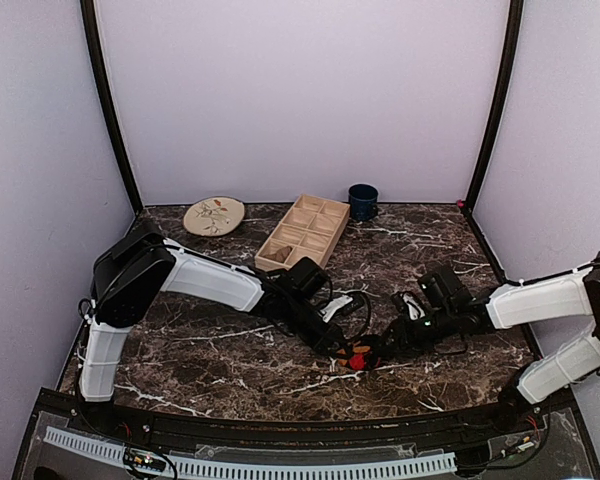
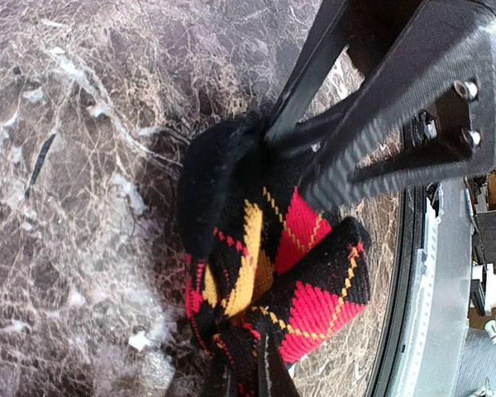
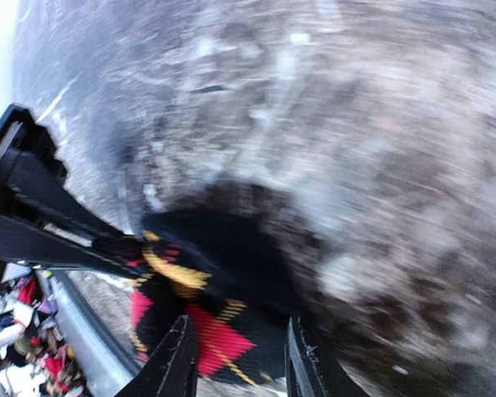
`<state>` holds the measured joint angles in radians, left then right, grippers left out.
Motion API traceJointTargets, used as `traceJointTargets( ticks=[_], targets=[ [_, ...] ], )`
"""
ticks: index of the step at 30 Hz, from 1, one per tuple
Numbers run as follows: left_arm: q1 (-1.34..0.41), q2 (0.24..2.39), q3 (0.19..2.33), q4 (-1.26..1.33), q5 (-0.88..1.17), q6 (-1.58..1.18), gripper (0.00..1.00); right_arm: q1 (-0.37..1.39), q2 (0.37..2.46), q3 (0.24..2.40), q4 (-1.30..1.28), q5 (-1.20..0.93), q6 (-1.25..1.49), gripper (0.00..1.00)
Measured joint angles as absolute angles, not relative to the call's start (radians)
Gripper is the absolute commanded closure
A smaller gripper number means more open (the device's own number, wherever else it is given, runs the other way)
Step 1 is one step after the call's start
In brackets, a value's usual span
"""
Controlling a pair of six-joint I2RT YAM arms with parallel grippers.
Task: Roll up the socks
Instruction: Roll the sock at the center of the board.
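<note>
The socks (image 1: 357, 357) are a bunched bundle of black, red and yellow argyle on the marble table (image 1: 230, 350), near the front centre. My left gripper (image 1: 338, 346) is at their left side. In the left wrist view its fingertips (image 2: 269, 376) are pinched close together on a fold of the socks (image 2: 314, 289). My right gripper (image 1: 376, 352) reaches in from the right. In the blurred right wrist view its fingers (image 3: 180, 364) stand apart, straddling the near edge of the socks (image 3: 219, 331). Its black fingers (image 2: 347, 157) also show in the left wrist view, with their tips on the bundle.
A wooden compartment tray (image 1: 303, 232), a patterned plate (image 1: 214, 215) and a dark blue mug (image 1: 362, 201) stand at the back. Cables (image 1: 352, 302) trail behind the grippers. The table's front rail (image 1: 280, 462) lies just below the socks.
</note>
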<state>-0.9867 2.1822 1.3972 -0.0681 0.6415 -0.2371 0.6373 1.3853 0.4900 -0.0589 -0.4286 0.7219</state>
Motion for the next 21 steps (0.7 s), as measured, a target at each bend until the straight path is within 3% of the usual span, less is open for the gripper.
traceJointTargets(
  ticks=[17,21],
  targets=[
    [-0.987,2.19,1.425,-0.116,0.638,-0.202,1.0,0.644,1.293,0.515,-0.273,-0.242,0.715,0.74],
    [-0.987,2.19,1.427,-0.118,0.638,-0.202,1.0,0.67,1.216,0.572,-0.371,-0.201,0.711,0.81]
  ],
)
